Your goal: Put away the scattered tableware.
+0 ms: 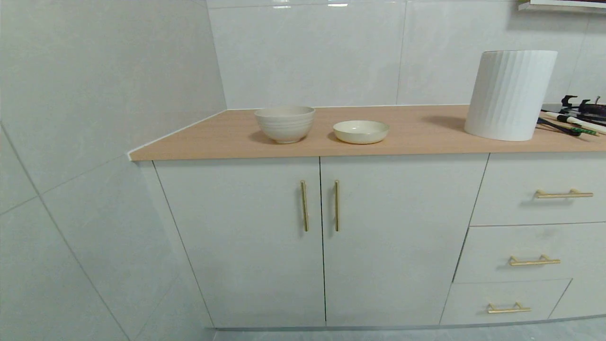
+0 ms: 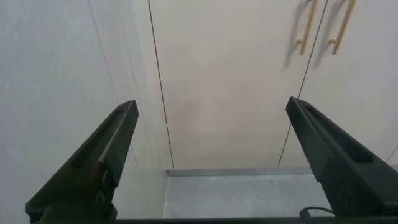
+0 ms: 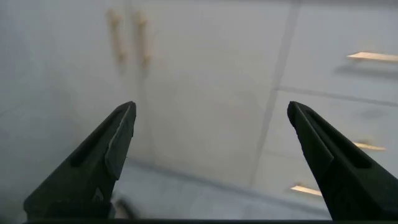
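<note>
Right, I am starting with the white cabinet [image 1: 265,237], since it is taking up the lower middle of the head view with both doors sitting closed. I am judging that the tableware is meant to go inside, so a door is going to need opening before anything gets carried.

Above it the wooden tabletop [image 1: 426,137] is running across the middle of the frame. A ribbed white canister [image 1: 511,94] is standing at the upper right, well apart from the dishes, so it is not crowding any reach.

The left end effector [image 2: 211,107] is gaping wide with nothing between its fingers, facing the left door low down near the floor. The right end effector [image 3: 211,109] is likewise spread and empty, facing the doors and the drawers [image 1: 535,189] beside them.

The ribbed bowl [image 1: 285,124] is sitting upright just left of centre on the tabletop. The shallow dish [image 1: 360,131] is resting near it on the right, not touching it, which is leaving room for a rim grasp on either.

Smallest, the brass handles [image 1: 304,205] are hanging side by side at the door seam, likely the first thing I am going to pull.
</note>
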You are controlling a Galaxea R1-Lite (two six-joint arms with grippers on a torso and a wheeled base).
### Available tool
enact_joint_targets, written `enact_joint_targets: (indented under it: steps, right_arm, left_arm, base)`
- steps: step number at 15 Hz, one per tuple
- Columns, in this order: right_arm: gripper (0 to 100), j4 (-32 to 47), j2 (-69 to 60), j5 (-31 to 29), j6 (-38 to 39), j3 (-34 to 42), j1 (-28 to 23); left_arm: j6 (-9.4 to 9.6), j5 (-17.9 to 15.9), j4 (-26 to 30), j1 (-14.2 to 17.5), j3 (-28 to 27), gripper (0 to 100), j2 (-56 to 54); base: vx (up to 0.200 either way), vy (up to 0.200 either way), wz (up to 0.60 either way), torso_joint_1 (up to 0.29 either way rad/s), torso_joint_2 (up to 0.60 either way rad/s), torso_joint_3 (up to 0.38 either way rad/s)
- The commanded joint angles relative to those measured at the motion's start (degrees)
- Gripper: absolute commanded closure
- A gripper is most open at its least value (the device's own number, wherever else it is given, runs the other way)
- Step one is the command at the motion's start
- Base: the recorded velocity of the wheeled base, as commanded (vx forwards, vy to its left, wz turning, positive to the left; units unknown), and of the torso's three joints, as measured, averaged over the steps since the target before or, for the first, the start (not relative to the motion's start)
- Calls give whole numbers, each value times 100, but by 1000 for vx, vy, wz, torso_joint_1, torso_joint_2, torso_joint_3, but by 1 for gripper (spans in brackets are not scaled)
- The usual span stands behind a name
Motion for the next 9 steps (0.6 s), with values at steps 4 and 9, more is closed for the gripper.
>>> enact_joint_targets:
  steps: [4,9]
  right_arm:
    - [0,-221,4114,572,122,-1563,894]
    - [0,-1408,6302,572,306,-2697,2203]
  left_arm:
    - [2,1,-1,0,1,0,0]
    - [2,1,-1,0,1,0,0]
  base:
    - [0,0,0,0,0,0]
    - [0,0,0,0,0,0]
